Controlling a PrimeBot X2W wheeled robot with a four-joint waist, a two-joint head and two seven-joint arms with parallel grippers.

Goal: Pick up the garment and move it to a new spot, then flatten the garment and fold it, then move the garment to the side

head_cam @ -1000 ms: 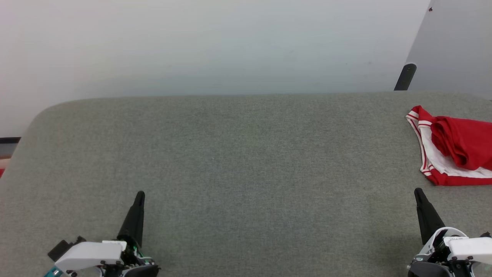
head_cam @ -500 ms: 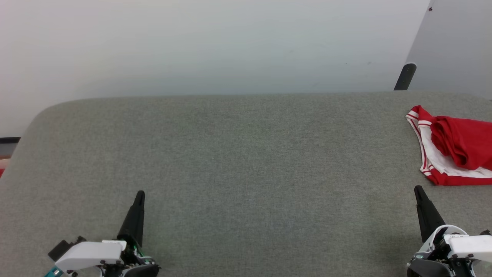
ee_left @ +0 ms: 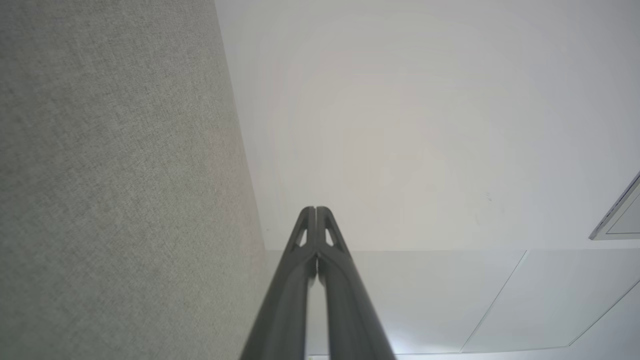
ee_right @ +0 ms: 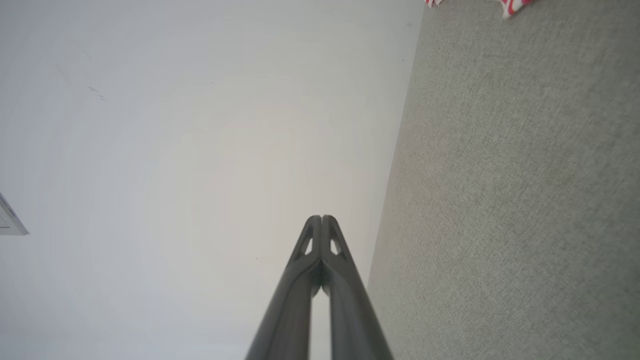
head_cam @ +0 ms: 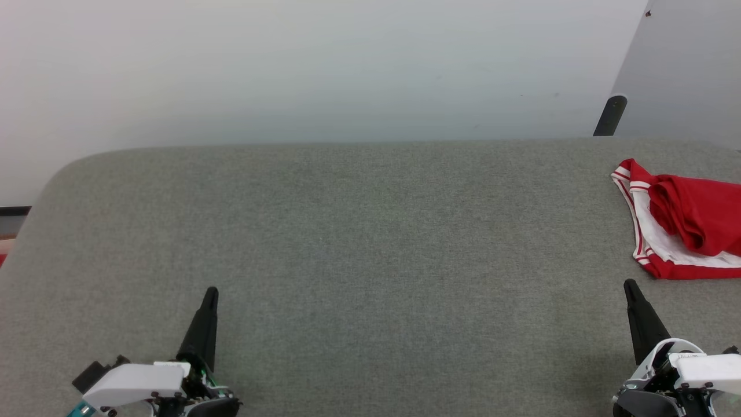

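Nothing moved: bundled red-and-white garment point(head_cam: 694, 215); left tool point(ee_left: 315, 210) and right tool point(ee_right: 321, 218) closed, empty.

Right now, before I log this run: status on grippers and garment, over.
Left gripper shut, empty. Right gripper shut, empty. Garment rumpled on grey table ahead of right gripper, untouched. Bare table between them.

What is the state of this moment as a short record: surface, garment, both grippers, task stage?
surface: grey fabric-covered table, pale wall behind it
garment: red with a white panel and striped trim, bunched up at the table's right side, cut off by the head view's edge
left gripper: shut, holding nothing, over the table's near left
right gripper: shut, holding nothing, nearer than the garment and apart from it
task stage: pickup not yet begun
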